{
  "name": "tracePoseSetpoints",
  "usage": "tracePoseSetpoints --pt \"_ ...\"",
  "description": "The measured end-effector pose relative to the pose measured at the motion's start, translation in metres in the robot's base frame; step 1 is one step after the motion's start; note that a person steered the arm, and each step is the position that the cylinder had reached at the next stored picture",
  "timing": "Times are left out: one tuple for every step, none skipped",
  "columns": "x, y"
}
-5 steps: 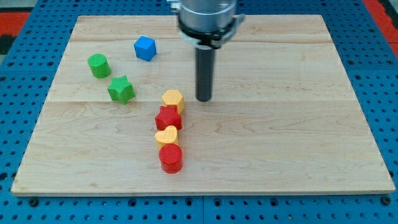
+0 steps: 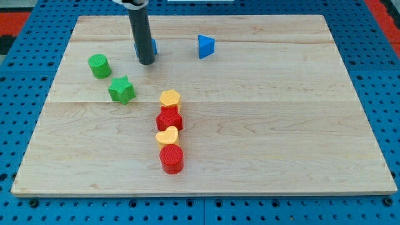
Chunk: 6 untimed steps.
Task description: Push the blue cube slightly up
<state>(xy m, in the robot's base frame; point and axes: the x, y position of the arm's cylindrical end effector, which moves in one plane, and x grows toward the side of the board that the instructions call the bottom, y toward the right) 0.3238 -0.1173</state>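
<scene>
My tip point(image 2: 145, 62) rests on the board at the view's upper left. The blue cube point(image 2: 153, 46) is almost wholly hidden behind the rod; only slivers of blue show at the rod's left and right sides, just above the tip. The tip stands right at the cube's lower edge, seemingly touching it. A blue triangular block point(image 2: 205, 46) lies to the right of the rod, near the view's top.
A green cylinder point(image 2: 99, 65) and a green star point(image 2: 121, 89) lie left and below-left of the tip. A column runs down the middle: yellow hexagon point(image 2: 170, 99), red star point(image 2: 169, 118), yellow heart point(image 2: 167, 135), red cylinder point(image 2: 171, 159). The wooden board point(image 2: 281, 125) sits on a blue pegboard.
My rod has moved from the board's middle to the upper left, now standing in front of the blue cube. The blue triangular block, hidden before by the arm, now shows.
</scene>
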Motion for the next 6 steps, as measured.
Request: tracePoseSetpoints --pt "-0.022 -0.005" --pt "-0.016 -0.004" --pt "0.009 0.005" --pt "0.01 0.046" --pt "0.007 0.091" --pt "-0.002 0.126"
